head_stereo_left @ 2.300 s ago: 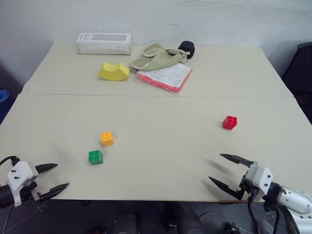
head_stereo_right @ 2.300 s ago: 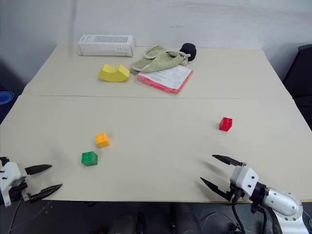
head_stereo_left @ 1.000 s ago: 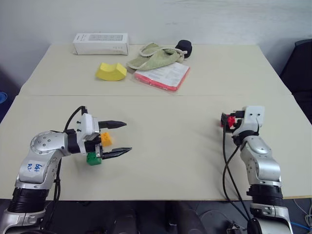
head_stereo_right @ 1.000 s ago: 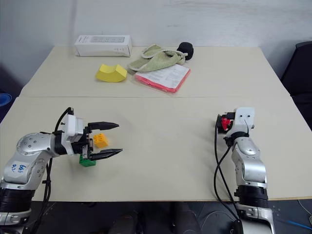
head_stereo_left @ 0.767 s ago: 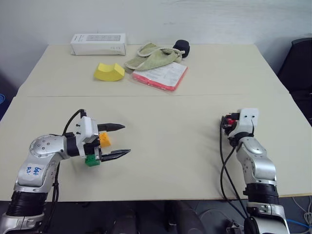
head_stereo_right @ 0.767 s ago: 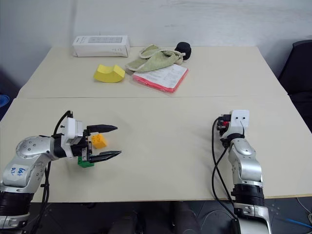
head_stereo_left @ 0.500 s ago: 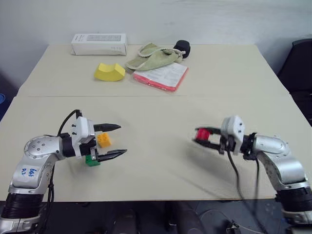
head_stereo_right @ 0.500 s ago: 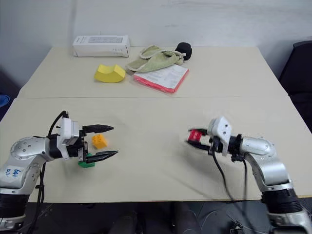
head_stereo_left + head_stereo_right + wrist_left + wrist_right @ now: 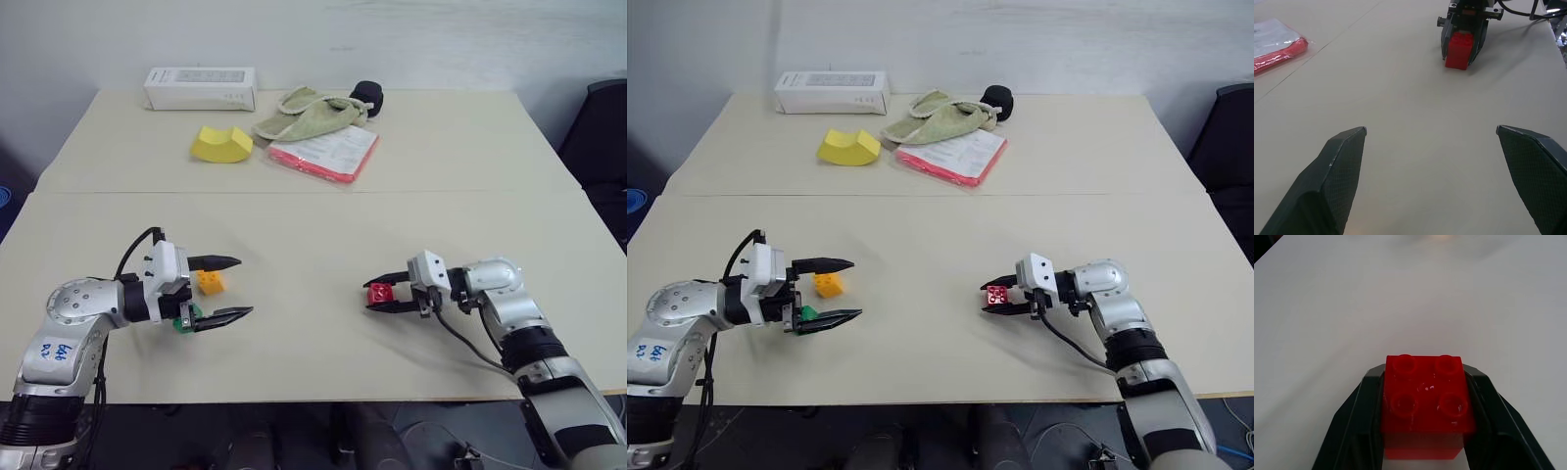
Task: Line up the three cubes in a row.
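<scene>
Between the right gripper's (image 9: 384,294) black fingers, in the head views, sits the red cube (image 9: 380,293), clamped low over the tabletop (image 9: 313,225). The left gripper (image 9: 227,288) stands spread wide; the orange-yellow cube (image 9: 209,283) lies below its fingers, the green cube (image 9: 182,320) tucked close behind them. Its wrist view faces the red cube across bare tabletop. The right wrist view has the cube pinched squarely by its sides. The risk, probably: these spread fingers knocking the two near cubes askew, or red landing off their line. A yellow foam block (image 9: 225,144), cloth (image 9: 312,111) and booklet (image 9: 325,152) lie well beyond.
</scene>
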Robot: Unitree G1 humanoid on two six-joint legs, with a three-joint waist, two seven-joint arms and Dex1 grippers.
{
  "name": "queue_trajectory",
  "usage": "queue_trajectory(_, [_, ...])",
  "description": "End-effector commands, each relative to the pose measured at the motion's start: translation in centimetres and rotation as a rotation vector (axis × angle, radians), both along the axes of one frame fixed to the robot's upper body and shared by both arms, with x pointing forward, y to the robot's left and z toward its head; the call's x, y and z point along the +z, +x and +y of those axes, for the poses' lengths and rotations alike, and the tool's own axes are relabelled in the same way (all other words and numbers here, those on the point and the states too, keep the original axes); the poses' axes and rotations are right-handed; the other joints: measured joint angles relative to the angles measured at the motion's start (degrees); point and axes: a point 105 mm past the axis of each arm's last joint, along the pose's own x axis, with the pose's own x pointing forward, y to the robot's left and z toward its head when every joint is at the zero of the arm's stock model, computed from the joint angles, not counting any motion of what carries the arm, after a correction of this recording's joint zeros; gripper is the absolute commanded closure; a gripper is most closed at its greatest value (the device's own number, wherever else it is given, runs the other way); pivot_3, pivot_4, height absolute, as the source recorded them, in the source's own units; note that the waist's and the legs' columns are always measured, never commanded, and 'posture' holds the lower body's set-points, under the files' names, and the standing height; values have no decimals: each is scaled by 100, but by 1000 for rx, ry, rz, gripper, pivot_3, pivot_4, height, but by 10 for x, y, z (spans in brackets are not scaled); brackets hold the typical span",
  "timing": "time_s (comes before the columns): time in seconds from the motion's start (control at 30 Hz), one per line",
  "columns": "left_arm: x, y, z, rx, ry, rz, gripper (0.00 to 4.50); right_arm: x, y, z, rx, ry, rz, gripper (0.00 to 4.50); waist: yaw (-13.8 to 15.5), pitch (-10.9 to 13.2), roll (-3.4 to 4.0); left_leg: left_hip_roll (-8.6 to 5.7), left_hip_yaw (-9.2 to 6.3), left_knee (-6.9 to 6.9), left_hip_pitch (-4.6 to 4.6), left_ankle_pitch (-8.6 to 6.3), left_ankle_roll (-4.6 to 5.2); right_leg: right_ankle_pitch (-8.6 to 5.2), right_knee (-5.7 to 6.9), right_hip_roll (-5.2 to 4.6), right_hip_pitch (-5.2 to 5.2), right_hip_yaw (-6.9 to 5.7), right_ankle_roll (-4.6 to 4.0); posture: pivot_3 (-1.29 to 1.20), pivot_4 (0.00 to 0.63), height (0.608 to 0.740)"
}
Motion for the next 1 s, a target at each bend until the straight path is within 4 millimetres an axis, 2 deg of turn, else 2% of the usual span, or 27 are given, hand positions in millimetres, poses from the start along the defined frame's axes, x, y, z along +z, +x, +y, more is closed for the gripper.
queue_trajectory(0.03, [14,1,4,3,-7,-50,0,8,4,-1,-10,21,-16,1981,12,0,0,0,-1,-1,-1,0,0,0,1,0,-1,0,0,0,150,740])
queue_trajectory(0.13, [19,2,16,58,-6,-80,0,39,0,-3,11,67,-139,958,7,3,5,0,0,-6,-3,0,-2,-1,0,-1,-5,-1,-2,0,150,740])
queue_trajectory(0.23, [23,-1,35,148,-18,-84,0,54,-14,-15,-1,79,-194,9,19,6,10,2,-1,-8,-10,-2,-4,-1,-2,-1,-13,-2,-2,0,150,740])
queue_trajectory(0.27, [23,-2,38,161,-18,-83,0,55,-17,-16,-6,78,-196,9,32,6,10,3,-5,-9,-10,-3,-6,-1,-5,-1,-11,-5,-2,0,150,740])
queue_trajectory(0.33, [14,-13,76,302,-33,-22,0,59,-28,-34,-112,152,-166,9,59,5,8,4,-7,-10,-10,-7,-3,-1,-12,-2,-8,-8,-2,0,150,740])
queue_trajectory(0.37, [11,-18,88,346,-40,-1,0,59,-32,-39,-145,173,-154,9,67,5,8,5,-7,-13,-6,-11,-5,-2,-14,-3,-6,-8,-3,0,150,740])
queue_trajectory(0.4, [4,-25,116,449,-45,28,0,58,-40,-48,-198,227,-137,9,68,5,8,7,-7,-17,-4,-15,-6,-5,-15,-2,-5,-9,-7,0,150,740])
queue_trajectory(0.5, [-8,-42,164,640,-48,71,0,52,-58,-58,-257,318,-115,9,76,5,8,8,-7,-25,-1,-30,16,-8,-17,-1,-8,-13,-12,0,150,740])
queue_trajectory(0.6, [-17,-54,188,730,-62,120,0,42,-65,-62,-322,341,-125,9,84,5,7,6,-7,-17,8,-37,27,-6,-13,-5,-1,-14,-13,0,150,740])
queue_trajectory(0.67, [-23,-62,193,745,-63,164,0,42,-72,-62,-329,418,-73,9,86,1,1,6,-7,-17,9,-36,26,1,-14,-7,2,-13,-17,0,150,740])
queue_trajectory(0.77, [-24,-67,188,700,-67,190,0,41,-79,-58,-314,409,-82,9,87,1,1,6,-8,-26,9,-35,26,0,-15,-8,0,-13,-19,0,150,740])
queue_trajectory(0.93, [-20,-57,150,462,-17,197,0,50,-90,-38,-207,389,-114,9,103,1,1,7,-15,-30,6,-36,22,-3,-16,-9,-1,-21,-24,0,150,740])
queue_trajectory(1.0, [-25,-50,131,327,73,193,0,56,-91,-28,-169,392,-119,9,103,1,1,6,-15,-28,7,-35,22,-3,-15,-9,0,-21,-24,0,150,740])
